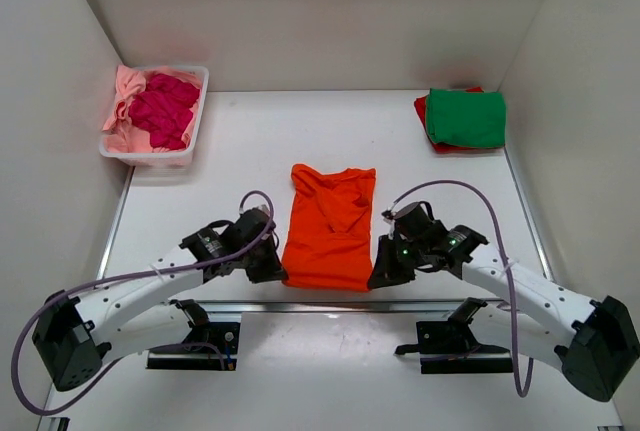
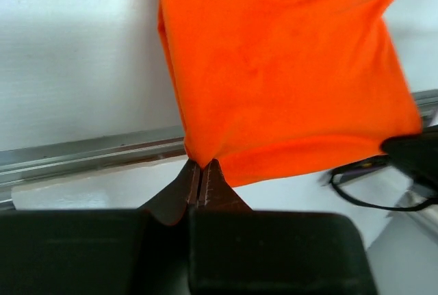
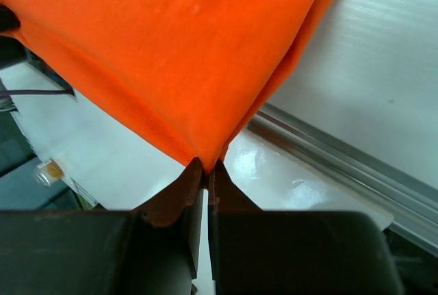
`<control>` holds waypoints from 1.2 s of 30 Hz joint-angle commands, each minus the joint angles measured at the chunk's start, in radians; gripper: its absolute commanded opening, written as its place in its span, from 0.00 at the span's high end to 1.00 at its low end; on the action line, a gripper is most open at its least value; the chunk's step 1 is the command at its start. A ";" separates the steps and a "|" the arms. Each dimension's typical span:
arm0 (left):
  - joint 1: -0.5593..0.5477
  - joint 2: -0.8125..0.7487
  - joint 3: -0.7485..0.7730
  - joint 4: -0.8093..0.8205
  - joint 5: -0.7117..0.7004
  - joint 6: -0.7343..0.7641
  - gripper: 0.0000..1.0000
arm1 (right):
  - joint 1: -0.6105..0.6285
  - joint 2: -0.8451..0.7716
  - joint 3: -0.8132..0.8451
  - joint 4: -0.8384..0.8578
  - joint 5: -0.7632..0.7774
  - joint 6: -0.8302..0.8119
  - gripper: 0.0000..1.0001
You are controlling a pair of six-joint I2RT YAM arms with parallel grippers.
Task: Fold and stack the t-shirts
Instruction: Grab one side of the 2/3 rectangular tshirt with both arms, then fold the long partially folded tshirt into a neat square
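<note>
The bright orange t-shirt lies folded lengthwise in the middle of the table, its near hem at the front edge. My left gripper is shut on its near left corner; the left wrist view shows the orange cloth pinched at the fingertips. My right gripper is shut on the near right corner; the right wrist view shows the cloth pinched the same way at that gripper. A folded green t-shirt lies on a red one at the back right.
A white plastic basket at the back left holds crumpled magenta and light pink shirts. A metal rail runs along the table's front edge. White walls enclose the sides and back.
</note>
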 commanded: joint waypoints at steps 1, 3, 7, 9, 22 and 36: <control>0.050 -0.020 0.124 -0.088 -0.084 0.018 0.99 | -0.026 -0.064 0.069 -0.151 0.061 -0.009 1.00; 0.070 0.013 0.173 -0.065 -0.111 0.043 1.00 | -0.055 -0.073 0.095 -0.170 0.084 -0.022 1.00; 0.086 0.065 0.267 -0.007 -0.179 0.101 0.99 | -0.144 -0.057 0.184 -0.151 0.104 -0.083 1.00; 0.130 0.082 0.284 0.053 -0.171 0.138 0.98 | -0.201 -0.032 0.221 -0.127 0.092 -0.133 1.00; 0.331 0.330 0.417 0.268 -0.159 0.290 0.96 | -0.394 0.368 0.503 0.060 0.060 -0.272 1.00; 0.409 0.658 0.599 0.390 -0.102 0.370 0.82 | -0.477 0.680 0.722 0.086 0.077 -0.315 1.00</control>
